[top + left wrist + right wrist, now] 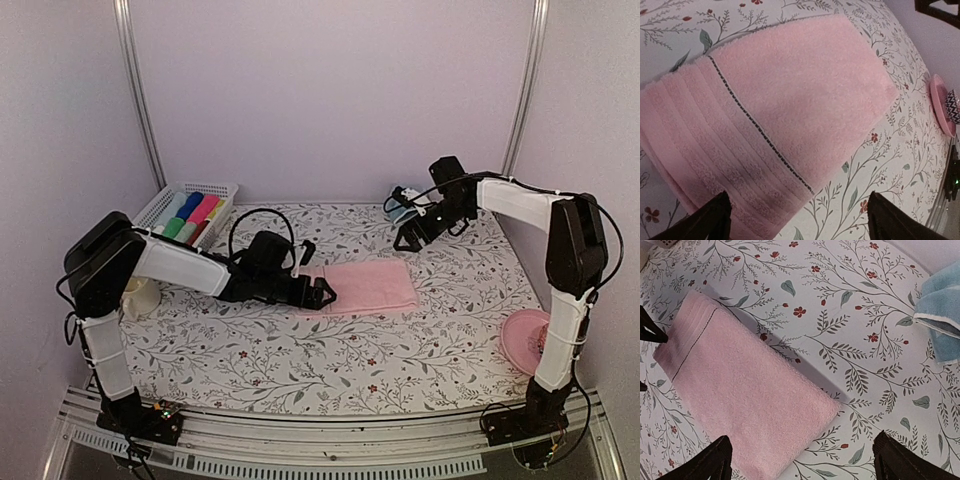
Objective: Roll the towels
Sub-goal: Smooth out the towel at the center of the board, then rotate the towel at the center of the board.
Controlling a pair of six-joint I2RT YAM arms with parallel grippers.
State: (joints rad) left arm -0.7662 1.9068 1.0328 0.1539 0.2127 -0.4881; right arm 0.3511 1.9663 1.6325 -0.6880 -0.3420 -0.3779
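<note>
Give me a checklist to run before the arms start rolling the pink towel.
1. Pink towel lies flat, unrolled: ok.
2. Left gripper open, empty, at the towel's striped end: ok.
3. Right gripper open, empty, above the table: ok.
4. Blue towel apart from the pink one: ok.
5. Left fingers touching the towel: cannot tell.
6. Plate clear of the towel: ok.
</note>
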